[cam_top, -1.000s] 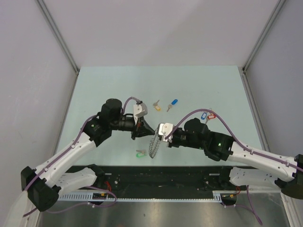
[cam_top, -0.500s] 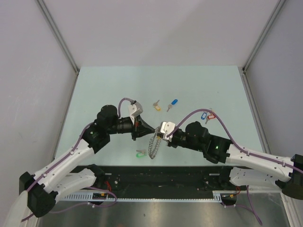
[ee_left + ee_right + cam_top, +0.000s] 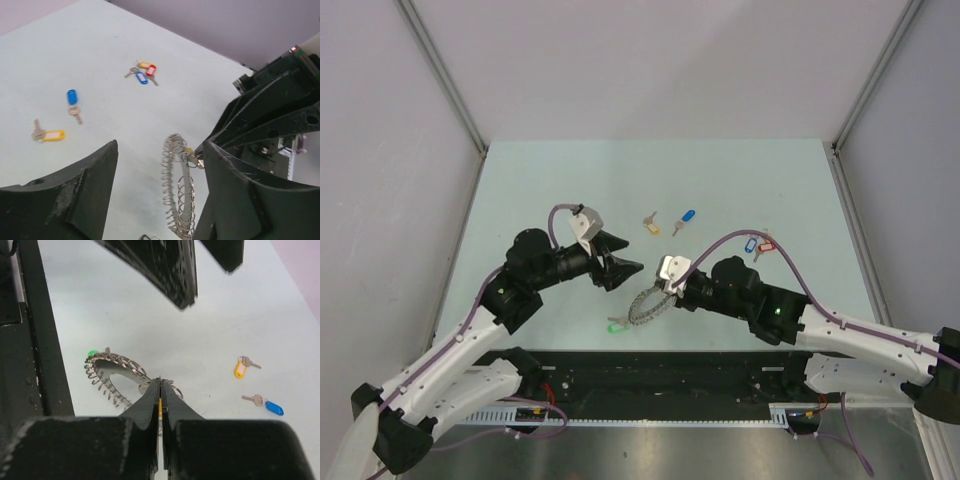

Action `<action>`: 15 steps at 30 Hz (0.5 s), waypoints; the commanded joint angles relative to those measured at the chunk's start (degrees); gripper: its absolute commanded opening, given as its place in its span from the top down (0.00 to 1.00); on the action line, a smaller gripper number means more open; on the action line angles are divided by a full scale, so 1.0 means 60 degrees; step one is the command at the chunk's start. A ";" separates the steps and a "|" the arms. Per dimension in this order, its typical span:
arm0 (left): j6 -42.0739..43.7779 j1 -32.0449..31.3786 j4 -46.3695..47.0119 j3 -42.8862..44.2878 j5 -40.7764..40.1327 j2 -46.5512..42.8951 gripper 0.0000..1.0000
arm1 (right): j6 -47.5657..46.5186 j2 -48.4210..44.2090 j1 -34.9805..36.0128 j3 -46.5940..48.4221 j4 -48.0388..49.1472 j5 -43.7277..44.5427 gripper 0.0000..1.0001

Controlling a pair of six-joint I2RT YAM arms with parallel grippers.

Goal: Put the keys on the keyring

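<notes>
Black plastic on both pairs of fingers. Found the left fingers [image 3: 623, 265] spread wide and holding nothing, poised near the keyring [image 3: 642, 310] without touching it. From the left wrist, saw that ring framed in the gap between the two pads, standing almost on edge. Found the right fingers [image 3: 658, 290] clamped tight together, pinching the keyring at its raised rim, beside a small wire loop. Noted a sliver of yellow squeezed between the pads, but could not tell whether tag or something else. Saw the ring tilted up on that gripped side, its opposite edge hanging well above the pale green worktop [image 3: 550, 180], near the front edge and between the two arms. Spotted a green-tagged key [image 3: 614, 325] on the worktop well below the ring, not touching it. Counted loose keys farther back: a yellow-tagged key [image 3: 652, 222] and a blue-tagged key [image 3: 685, 218] near each other, well apart from the ring. Also saw a small bunch [image 3: 758, 243] with blue, red and yellow tags off to the right, behind the right arm. Could read no writing on any tag: too small.
</notes>
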 commanded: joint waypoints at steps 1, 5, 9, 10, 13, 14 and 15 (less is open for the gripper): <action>0.0309 0.0368 -0.0432 0.0246 -0.1064 -0.0527 0.21 | -0.0053 -0.0158 -0.0252 0.0321 0.0062 -0.0050 1.00; 0.0368 0.1011 -0.0961 0.0364 -0.1575 -0.0849 0.10 | -0.0185 0.0207 -0.0647 0.0614 -0.0172 -0.0211 1.00; 0.0368 0.1379 -0.1429 0.0305 -0.2628 -0.1333 0.00 | -0.0288 0.0764 -0.1071 0.0907 -0.0042 -0.0518 1.00; 0.0411 0.1438 -0.1517 0.0189 -0.2777 -0.1421 0.00 | -0.0302 0.0895 -0.1160 0.1053 0.0017 -0.0736 1.00; 0.0529 0.1657 -0.1591 -0.0133 -0.3451 -0.1816 0.00 | -0.0302 0.1874 -0.1497 0.1433 0.0760 -0.1219 1.00; 0.0573 0.1658 -0.1591 -0.0250 -0.3699 -0.1962 0.00 | -0.0288 0.2096 -0.1571 0.1536 0.0953 -0.1323 1.00; 0.0617 0.1672 -0.1577 -0.0454 -0.4151 -0.2036 0.00 | -0.0288 0.2373 -0.1673 0.1668 0.1143 -0.1557 1.00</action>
